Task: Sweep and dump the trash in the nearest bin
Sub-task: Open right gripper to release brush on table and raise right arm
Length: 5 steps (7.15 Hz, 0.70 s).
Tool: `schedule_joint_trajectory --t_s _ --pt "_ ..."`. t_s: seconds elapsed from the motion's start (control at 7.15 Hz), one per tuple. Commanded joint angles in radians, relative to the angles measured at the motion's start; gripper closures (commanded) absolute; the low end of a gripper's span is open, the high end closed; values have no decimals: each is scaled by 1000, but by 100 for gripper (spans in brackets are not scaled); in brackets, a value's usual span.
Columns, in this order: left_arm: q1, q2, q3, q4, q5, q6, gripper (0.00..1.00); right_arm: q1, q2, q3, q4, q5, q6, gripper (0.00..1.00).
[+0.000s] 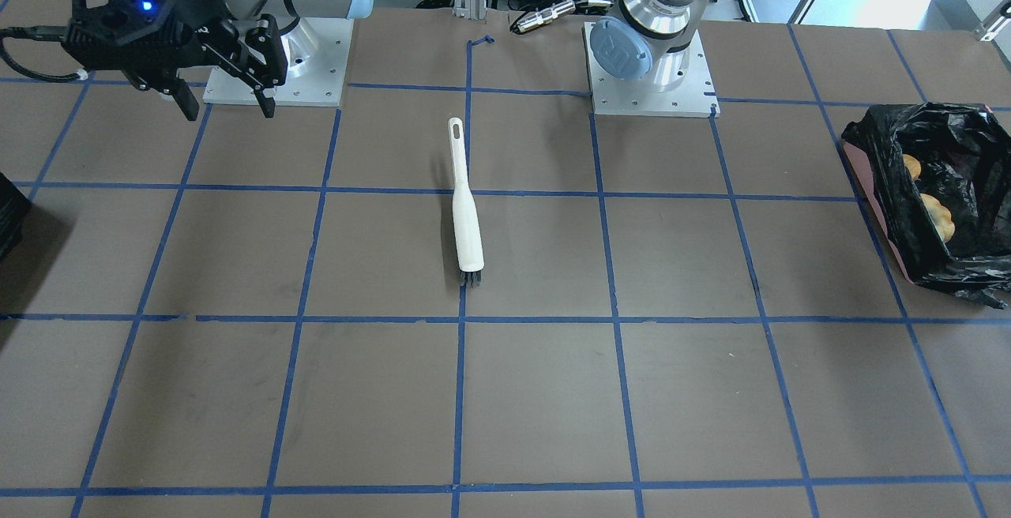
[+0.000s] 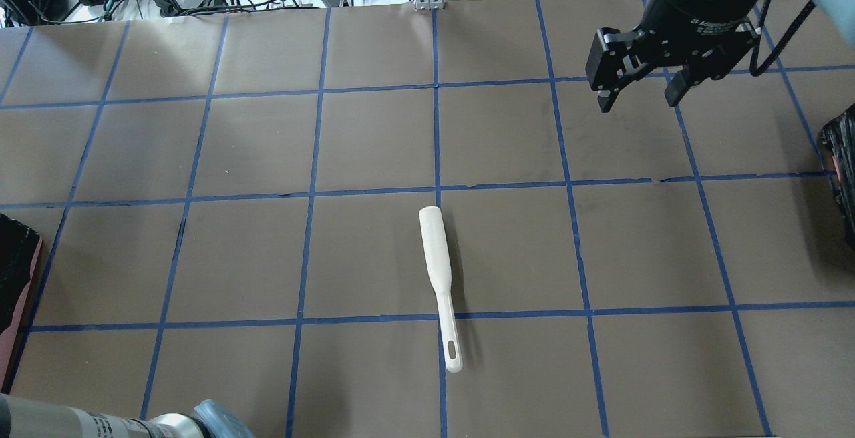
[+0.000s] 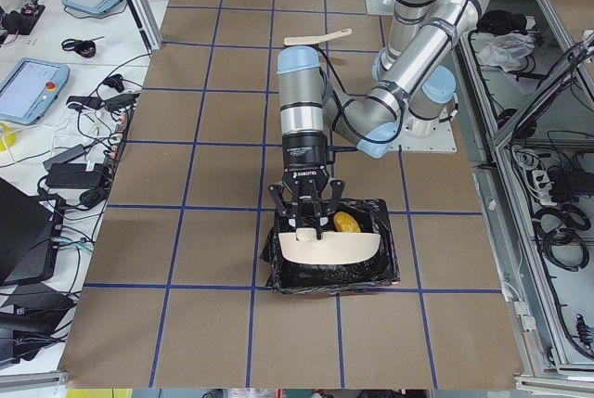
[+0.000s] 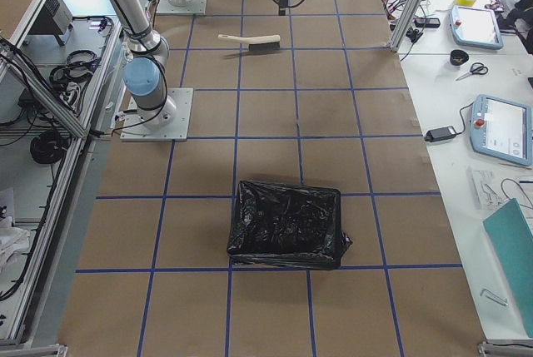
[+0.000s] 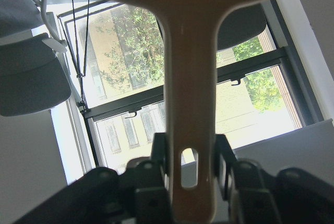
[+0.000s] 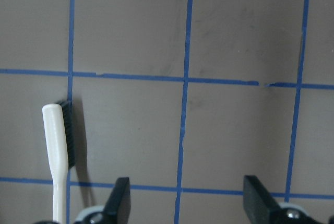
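Note:
My left gripper (image 5: 190,167) is shut on the handle of the white dustpan (image 3: 330,249) and holds it tipped over the bin (image 3: 371,273), a pinkish container lined with a black bag. Trash lies inside the bin: a yellow piece (image 3: 345,223), and in the front view two golden-brown scraps (image 1: 938,219) in the bin (image 1: 892,210). My right gripper (image 2: 638,103) is open and empty above the table; it also shows in the front view (image 1: 229,107) and in its wrist view (image 6: 188,198).
A white-handled brush (image 2: 439,278) lies flat near the table's middle, also in the front view (image 1: 466,202) and the right wrist view (image 6: 56,151). A second black-lined bin (image 4: 287,224) stands at the table's right end. Blue tape lines grid the brown table.

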Motion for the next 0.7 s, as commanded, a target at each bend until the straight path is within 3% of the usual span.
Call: schedule_joint_trajectory --t_s 0.0,0.28,0.56 --pt "-30 -9 -28 164 53 13 100 -13 1 1 -101 14 -2 0" --pt "-30 -6 -30 155 48 15 100 -43 7 11 -121 9 -7 0" --pt "-35 -6 -17 48 45 -29 100 -47 0 11 -98 9 -4 0"
